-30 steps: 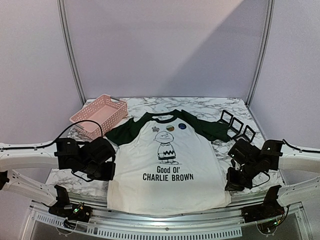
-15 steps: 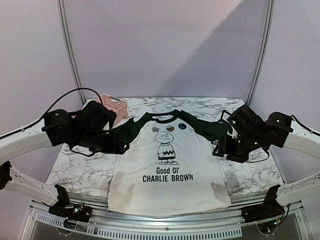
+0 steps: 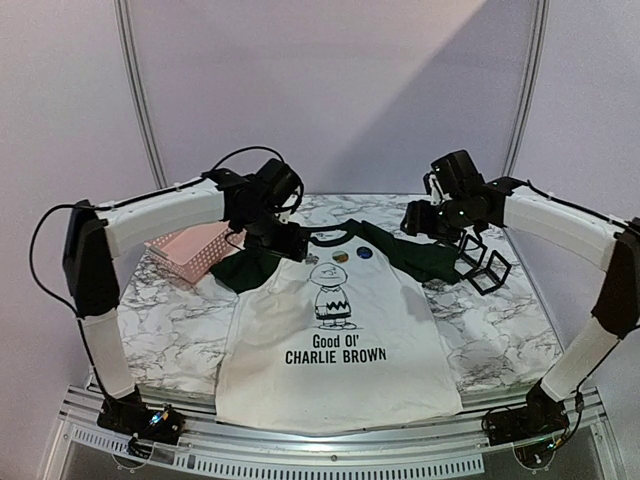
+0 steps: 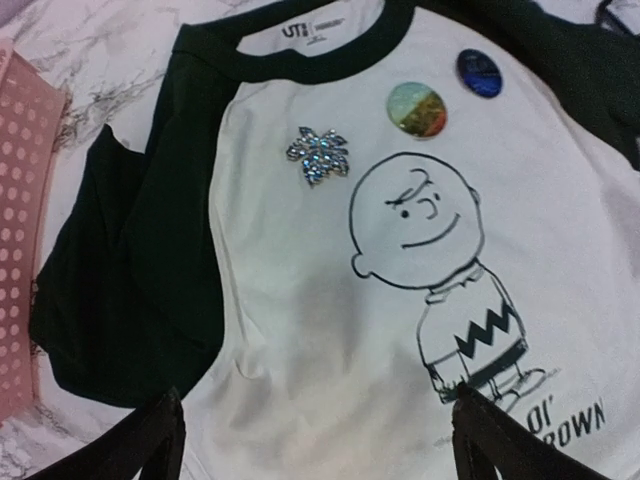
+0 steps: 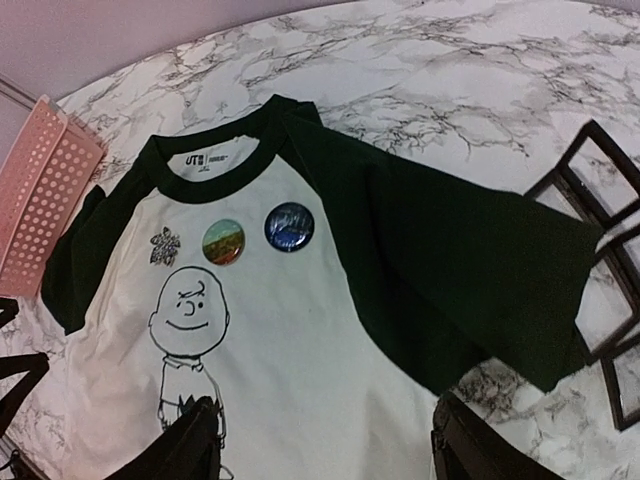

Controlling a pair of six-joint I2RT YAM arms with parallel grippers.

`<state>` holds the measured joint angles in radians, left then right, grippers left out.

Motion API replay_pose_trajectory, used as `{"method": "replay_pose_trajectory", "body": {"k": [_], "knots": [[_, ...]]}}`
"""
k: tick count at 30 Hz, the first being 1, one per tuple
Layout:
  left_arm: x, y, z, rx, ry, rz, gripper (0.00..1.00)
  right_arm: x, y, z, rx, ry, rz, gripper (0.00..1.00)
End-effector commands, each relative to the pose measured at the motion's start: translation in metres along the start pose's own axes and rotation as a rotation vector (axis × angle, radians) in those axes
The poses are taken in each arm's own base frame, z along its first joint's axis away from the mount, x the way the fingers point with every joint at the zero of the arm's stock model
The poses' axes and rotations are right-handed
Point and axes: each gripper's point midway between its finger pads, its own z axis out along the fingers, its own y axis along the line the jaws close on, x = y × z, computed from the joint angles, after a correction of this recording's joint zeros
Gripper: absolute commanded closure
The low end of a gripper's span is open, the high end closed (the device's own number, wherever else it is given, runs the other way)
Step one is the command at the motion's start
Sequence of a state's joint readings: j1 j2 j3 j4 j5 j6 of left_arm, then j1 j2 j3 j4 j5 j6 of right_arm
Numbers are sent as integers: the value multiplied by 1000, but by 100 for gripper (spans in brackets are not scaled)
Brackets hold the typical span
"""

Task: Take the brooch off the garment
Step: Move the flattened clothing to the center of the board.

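My left claw (image 4: 322,440) is spread wide with nothing between its fingers, and so is my right claw (image 5: 330,445). A second ago both were pressed together, low at the sides of the shirt near the front edge. Since then both arms have swung up and forward. In the top view they now hang over the collar end, the left one above the left shoulder and the right one above the right sleeve.

Just beyond the left claw's fingers is the garment (image 4: 300,330), lying flat and face up on the tabletop (image 3: 170,340). The brooch (image 4: 317,155), a sparkling leaf-shaped pin, sits on the white chest just below the collar, left of the printed head. It is still pinned and neither claw touches it. Two round badges (image 4: 417,107) sit beside it toward the right sleeve.

Further out are the pink basket (image 3: 185,250) on the left and black frames (image 3: 480,262) on the right.

I read this as the approach done and the descent not yet begun. The left claw looks better placed for the pin.
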<state>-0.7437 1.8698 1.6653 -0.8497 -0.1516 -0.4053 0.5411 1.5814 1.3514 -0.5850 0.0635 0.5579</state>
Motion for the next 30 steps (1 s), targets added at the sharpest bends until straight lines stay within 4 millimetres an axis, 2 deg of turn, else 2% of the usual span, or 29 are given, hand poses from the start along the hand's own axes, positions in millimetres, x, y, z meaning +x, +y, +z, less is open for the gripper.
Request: {"method": "replay_pose_trajectory", "body": {"k": [1, 2, 3, 6, 10, 16, 19, 23, 26, 30], "knots": [[-16, 18, 33, -78, 16, 60, 7, -27, 13, 36, -75, -1, -110, 28], [-17, 22, 41, -86, 26, 57, 7, -26, 12, 50, -75, 21, -118, 27], [-19, 27, 47, -102, 31, 50, 7, -32, 15, 54, -87, 17, -126, 26], [-21, 46, 66, -152, 38, 33, 6, -31, 15, 81, -84, 54, -149, 25], [-16, 68, 83, -190, 59, 9, 5, -22, 7, 115, -43, 105, -172, 25], [-7, 79, 102, -211, 91, 28, 4, -11, -5, 149, 7, 148, -190, 29], [-2, 84, 111, -194, 110, 10, 8, -4, -10, 164, 26, 170, -194, 32], [3, 87, 120, -178, 120, -8, 21, 4, -19, 178, 58, 194, -198, 40], [6, 88, 126, -157, 130, -22, 37, 6, -30, 184, 114, 188, -198, 56], [13, 93, 136, -146, 154, -46, 56, 8, -33, 187, 119, 191, -183, 81]]}}
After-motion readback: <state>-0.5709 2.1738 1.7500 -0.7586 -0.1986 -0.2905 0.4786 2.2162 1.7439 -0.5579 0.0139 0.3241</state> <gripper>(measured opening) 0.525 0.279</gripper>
